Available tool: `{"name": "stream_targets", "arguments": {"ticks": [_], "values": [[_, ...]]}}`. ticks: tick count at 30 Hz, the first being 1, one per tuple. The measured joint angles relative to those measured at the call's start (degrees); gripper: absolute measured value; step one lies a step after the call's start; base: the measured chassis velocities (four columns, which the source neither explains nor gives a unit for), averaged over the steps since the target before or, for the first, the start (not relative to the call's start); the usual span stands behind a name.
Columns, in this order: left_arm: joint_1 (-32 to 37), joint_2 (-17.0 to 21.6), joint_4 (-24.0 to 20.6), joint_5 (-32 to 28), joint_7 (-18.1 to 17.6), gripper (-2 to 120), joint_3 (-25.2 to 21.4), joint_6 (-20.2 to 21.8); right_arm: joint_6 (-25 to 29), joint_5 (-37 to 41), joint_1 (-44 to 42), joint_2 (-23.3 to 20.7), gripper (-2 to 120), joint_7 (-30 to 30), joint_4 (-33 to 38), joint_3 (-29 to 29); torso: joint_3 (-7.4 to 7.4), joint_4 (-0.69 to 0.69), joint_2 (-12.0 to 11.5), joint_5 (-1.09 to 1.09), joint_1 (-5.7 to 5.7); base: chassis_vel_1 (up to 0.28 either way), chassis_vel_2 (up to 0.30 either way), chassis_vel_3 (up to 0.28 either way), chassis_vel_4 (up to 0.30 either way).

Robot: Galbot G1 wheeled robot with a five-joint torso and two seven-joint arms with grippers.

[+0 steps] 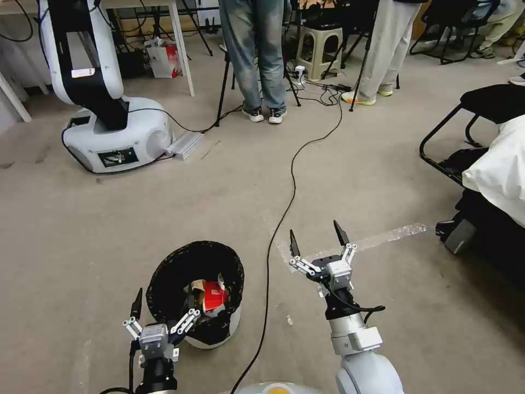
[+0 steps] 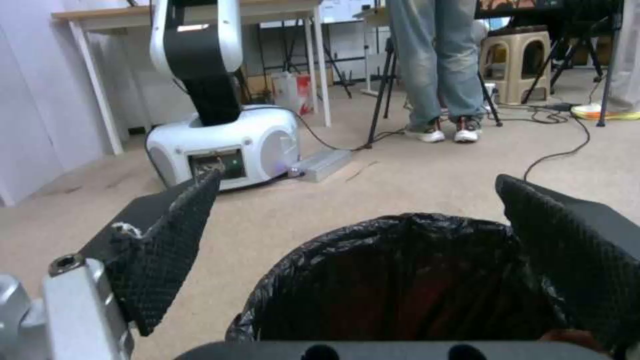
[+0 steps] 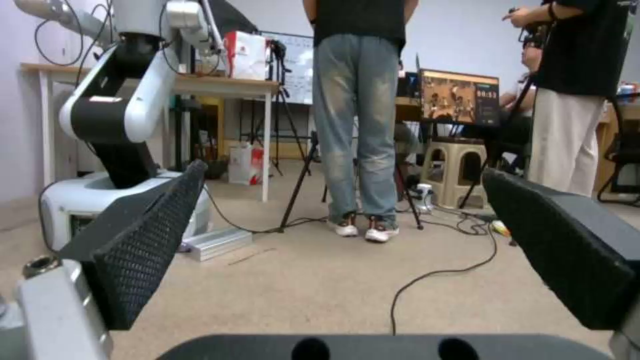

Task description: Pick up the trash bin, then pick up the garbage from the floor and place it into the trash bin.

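The trash bin point(image 1: 219, 331), a white bucket with a black liner point(image 2: 400, 270), rests on the floor at the lower left of the head view. Inside it lies garbage: a red-and-white carton point(image 1: 214, 298) and crumpled brown paper point(image 1: 198, 289). My left gripper point(image 1: 164, 307) is open at the bin's near rim, one finger outside it and the other over the liner. In the left wrist view the left gripper point(image 2: 360, 200) has the rim between its fingers. My right gripper point(image 1: 317, 239) is open over bare floor to the right of the bin, holding nothing. The right gripper point(image 3: 343, 172) faces the room.
A black cable point(image 1: 284, 208) runs across the floor just right of the bin. Another robot's white base point(image 1: 117, 137) stands at the far left. A black chair with white bedding point(image 1: 497, 164) is at the right. People, tripods and a stool point(image 1: 320, 52) stand at the back.
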Motion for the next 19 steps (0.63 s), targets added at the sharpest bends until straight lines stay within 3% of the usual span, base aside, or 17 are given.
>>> {"name": "stream_targets", "arguments": {"ticks": [19], "values": [[-0.11,0.03,-0.15,-0.3,-0.1,100,0.02,0.64,0.02,0.0,0.03,-0.04,100,0.0,-0.05,0.01,0.0,0.0,0.0,0.0,0.0,0.0,0.0,0.0,0.0]]}}
